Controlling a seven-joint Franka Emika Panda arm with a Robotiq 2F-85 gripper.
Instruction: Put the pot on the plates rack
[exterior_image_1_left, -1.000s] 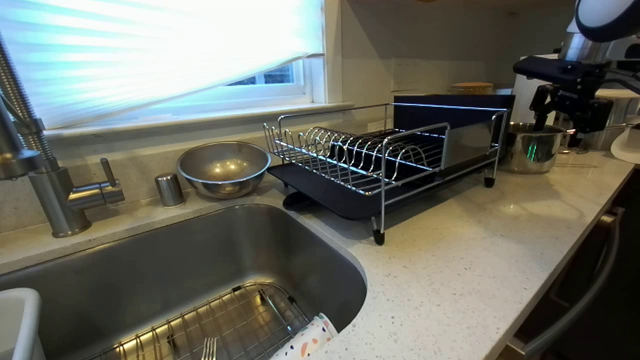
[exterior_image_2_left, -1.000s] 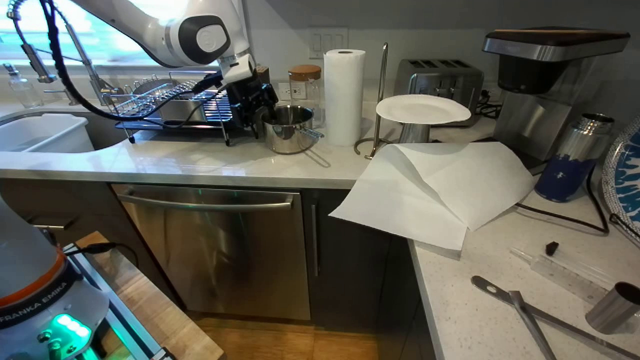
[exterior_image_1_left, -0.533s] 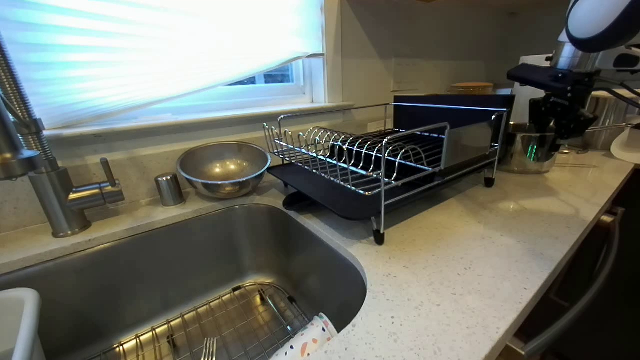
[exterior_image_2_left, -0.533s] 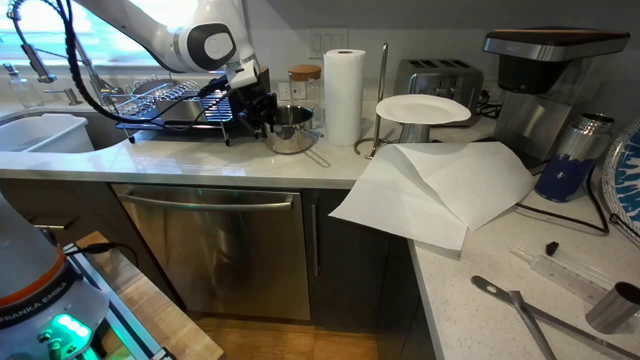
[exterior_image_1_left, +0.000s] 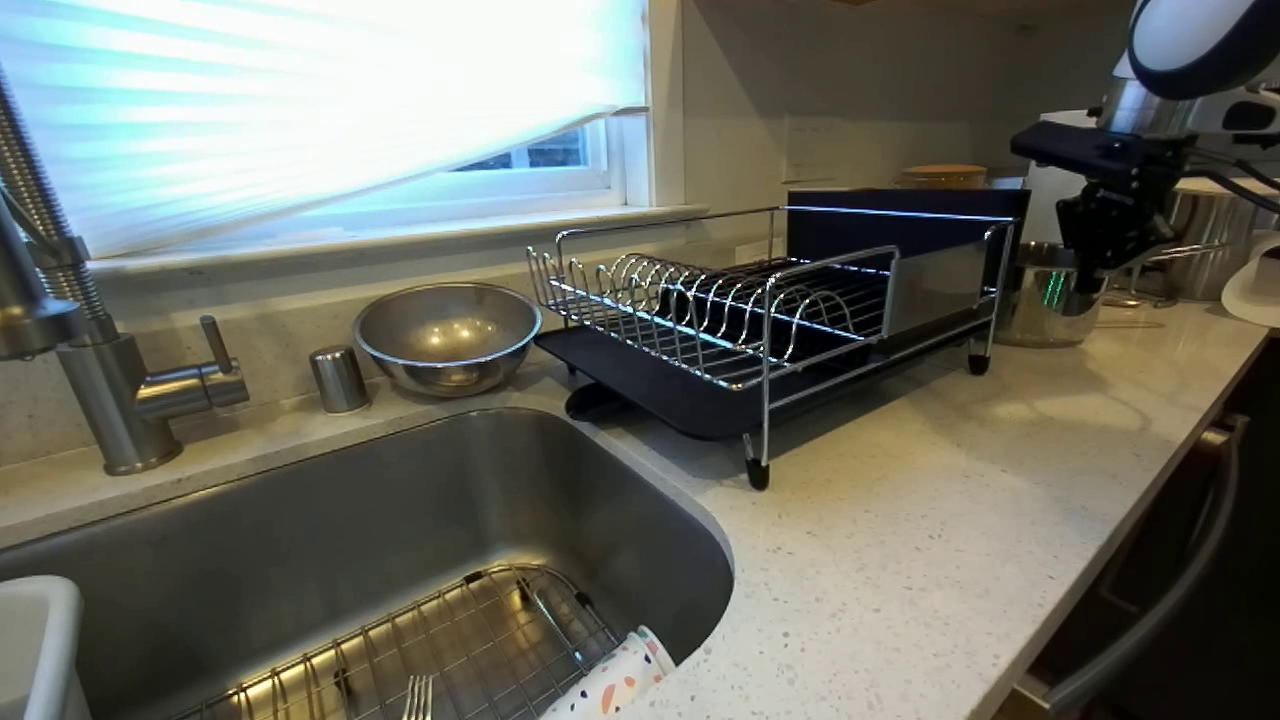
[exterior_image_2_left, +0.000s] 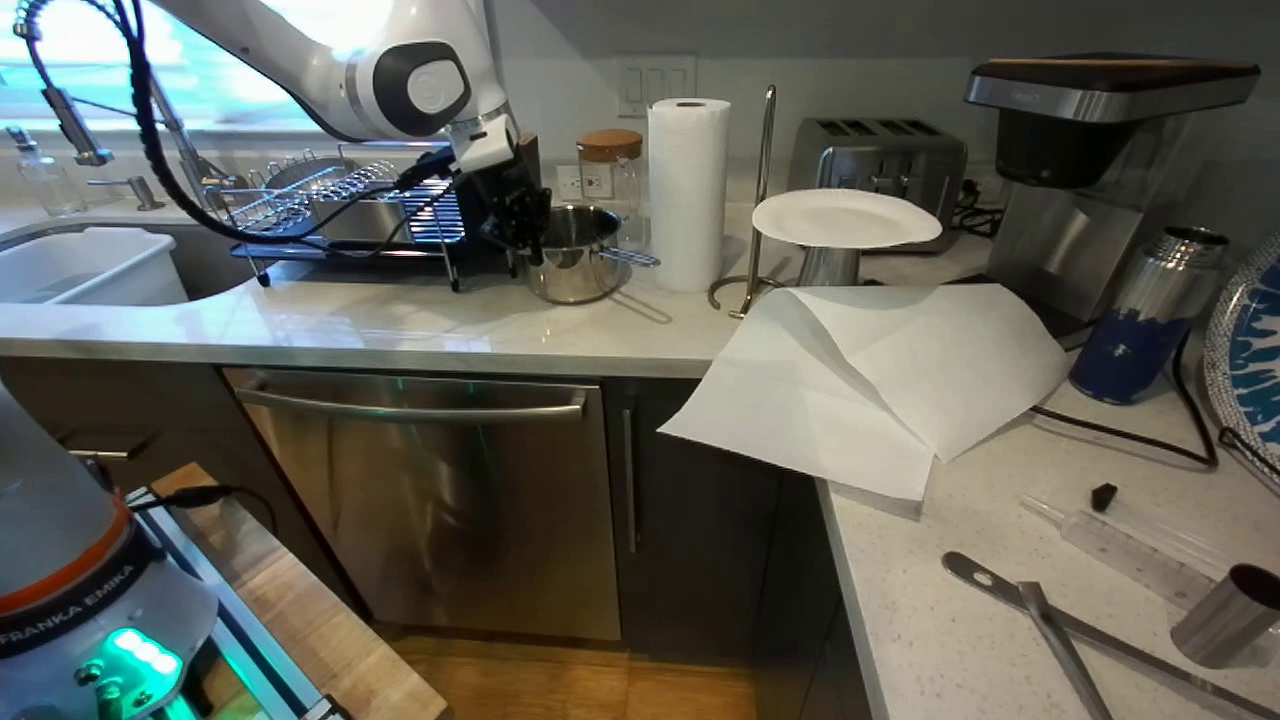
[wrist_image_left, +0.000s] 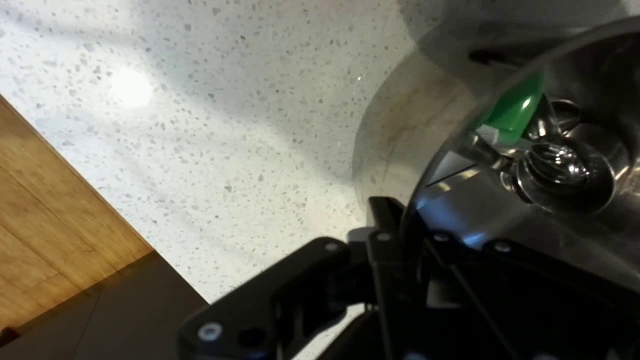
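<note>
The small shiny steel pot (exterior_image_2_left: 572, 272) stands on the counter beside the end of the plates rack, its wire handle pointing away from the rack. My gripper (exterior_image_2_left: 538, 245) is at its rack-side rim, pointing down. In the wrist view the rim runs between the black fingertips, and the gripper (wrist_image_left: 407, 225) is shut on it, one finger outside the wall and one inside. A green piece (wrist_image_left: 515, 110) and shiny metal pieces show within the pot. The chrome plates rack (exterior_image_1_left: 735, 305) sits over a black drain tray (exterior_image_1_left: 690, 395). My fingers partly hide the pot (exterior_image_1_left: 1045, 310).
A shallow metal bowl (exterior_image_1_left: 447, 340) sits behind the sink (exterior_image_1_left: 640, 480), beside the rack's sink end. Past the pot stand a lidded glass jar (exterior_image_2_left: 612, 175), a paper towel roll (exterior_image_2_left: 688, 195) and a white plate (exterior_image_2_left: 845, 218) on a metal canister.
My gripper has moved down over the pot's rim toward its rack-side wall, and its jaws have come together on it. The pot has shifted slightly toward the rack.
</note>
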